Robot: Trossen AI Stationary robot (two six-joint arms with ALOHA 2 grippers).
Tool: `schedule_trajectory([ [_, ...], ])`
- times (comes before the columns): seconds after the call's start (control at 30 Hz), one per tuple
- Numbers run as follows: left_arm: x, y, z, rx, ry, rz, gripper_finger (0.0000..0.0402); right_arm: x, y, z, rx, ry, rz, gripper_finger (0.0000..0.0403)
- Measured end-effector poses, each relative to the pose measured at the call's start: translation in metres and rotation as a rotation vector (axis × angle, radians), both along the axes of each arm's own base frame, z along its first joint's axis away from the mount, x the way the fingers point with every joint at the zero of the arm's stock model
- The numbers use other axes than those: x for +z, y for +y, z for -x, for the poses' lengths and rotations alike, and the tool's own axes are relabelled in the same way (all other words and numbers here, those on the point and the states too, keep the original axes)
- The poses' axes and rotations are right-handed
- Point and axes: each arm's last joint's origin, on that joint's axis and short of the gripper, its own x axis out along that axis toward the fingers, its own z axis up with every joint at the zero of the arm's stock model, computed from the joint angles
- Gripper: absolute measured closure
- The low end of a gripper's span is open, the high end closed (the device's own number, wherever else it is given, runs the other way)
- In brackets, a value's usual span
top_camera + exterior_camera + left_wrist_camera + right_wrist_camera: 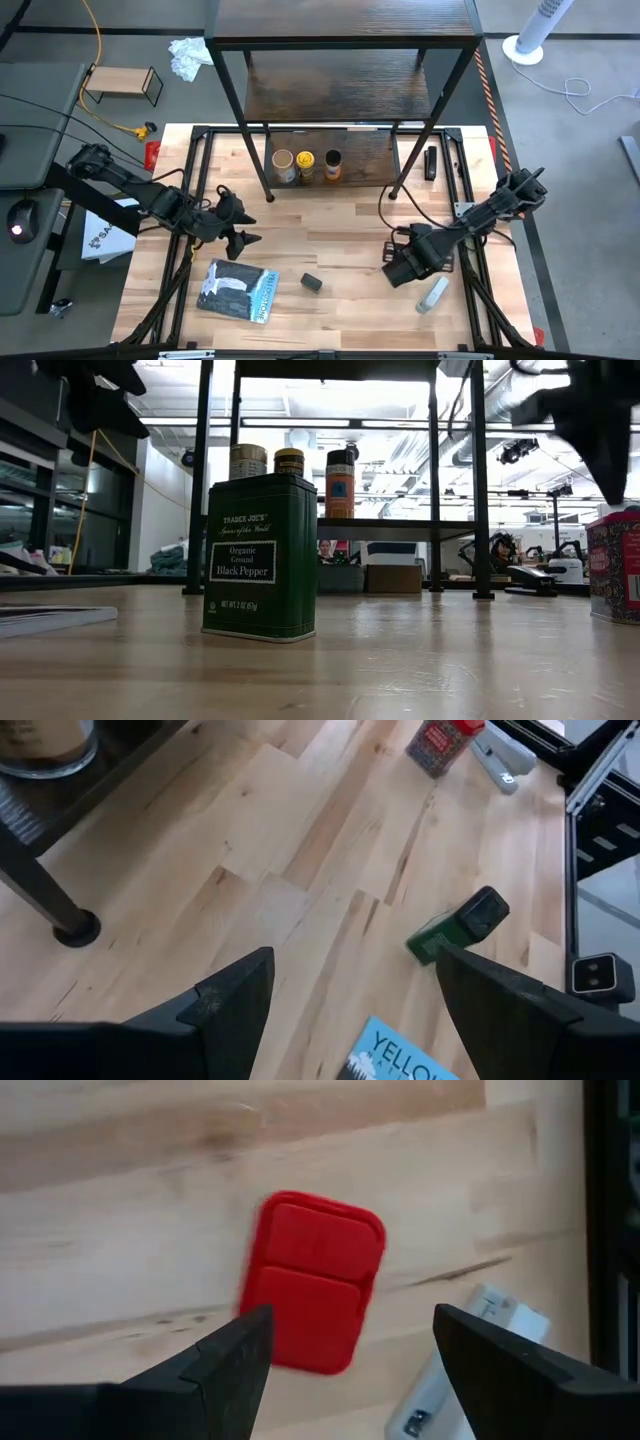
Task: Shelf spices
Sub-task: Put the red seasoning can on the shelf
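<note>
Red spice tin stands on the table right under the right gripper, fingers apart, nothing held. Best bet: drop straight, centre lid btwn fingers, clear of the white stapler. Black pepper tin sits w/ left gripper near, also spread. Three jars already on the shelf.
</note>
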Motion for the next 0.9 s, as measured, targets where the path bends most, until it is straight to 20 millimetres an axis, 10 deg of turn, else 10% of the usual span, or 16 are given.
schedule_trajectory([
  [0.9,0.003,-0.002,-0.003,0.05,-0.048,0.069,0.0126,-0.005,-0.027,-0.02,-0.078,-0.088,0.09,0.0133],
])
